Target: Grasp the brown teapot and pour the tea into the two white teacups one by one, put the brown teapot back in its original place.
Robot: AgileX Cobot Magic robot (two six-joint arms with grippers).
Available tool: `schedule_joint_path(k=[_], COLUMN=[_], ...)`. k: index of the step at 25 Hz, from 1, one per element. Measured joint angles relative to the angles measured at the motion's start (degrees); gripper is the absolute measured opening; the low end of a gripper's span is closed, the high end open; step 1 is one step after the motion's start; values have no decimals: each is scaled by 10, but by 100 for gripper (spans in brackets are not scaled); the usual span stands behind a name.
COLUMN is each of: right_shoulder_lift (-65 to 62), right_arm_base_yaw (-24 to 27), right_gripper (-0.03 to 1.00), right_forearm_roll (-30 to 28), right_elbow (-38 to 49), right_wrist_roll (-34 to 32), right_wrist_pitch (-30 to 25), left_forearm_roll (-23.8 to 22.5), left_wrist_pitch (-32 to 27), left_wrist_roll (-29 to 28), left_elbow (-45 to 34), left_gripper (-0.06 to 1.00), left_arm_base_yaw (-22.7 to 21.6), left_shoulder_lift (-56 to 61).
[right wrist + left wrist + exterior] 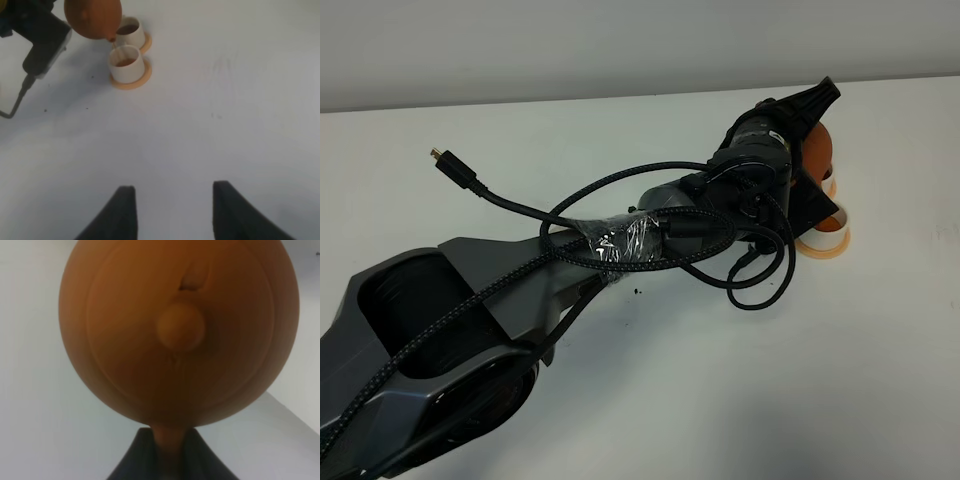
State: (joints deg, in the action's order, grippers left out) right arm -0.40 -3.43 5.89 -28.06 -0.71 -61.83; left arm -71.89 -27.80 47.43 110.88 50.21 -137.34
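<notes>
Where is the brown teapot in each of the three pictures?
Exterior high: the brown teapot peeks out at upper right, mostly hidden behind the left tool.
Left wrist: the teapot fills nearly the whole picture, lid knob facing the camera.
Right wrist: it hangs tilted in the far corner, above the two white teacups.
Shared landmark: the teacups on orange saucers show in the exterior and right wrist views; the left wrist view misses them.
</notes>
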Motion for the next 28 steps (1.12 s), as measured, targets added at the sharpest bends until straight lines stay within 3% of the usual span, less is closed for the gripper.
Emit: schedule_joint_path(k=[12,28], right_shoulder_lift=[0,0], right_arm_base_yaw=[0,0], right_gripper=[37,37], right_forearm_roll=[0,0], right_elbow=[0,0], right_wrist_roll=[0,0], right_wrist_pitch=[0,0], left_forearm_roll=[-8,-60], left_wrist_pitch=[13,16], left_wrist_roll=[-1,-2], left_elbow=[0,0], left_gripper=[12,12], left_arm_base_yaw=[0,0], left_shoulder_lift=[0,0])
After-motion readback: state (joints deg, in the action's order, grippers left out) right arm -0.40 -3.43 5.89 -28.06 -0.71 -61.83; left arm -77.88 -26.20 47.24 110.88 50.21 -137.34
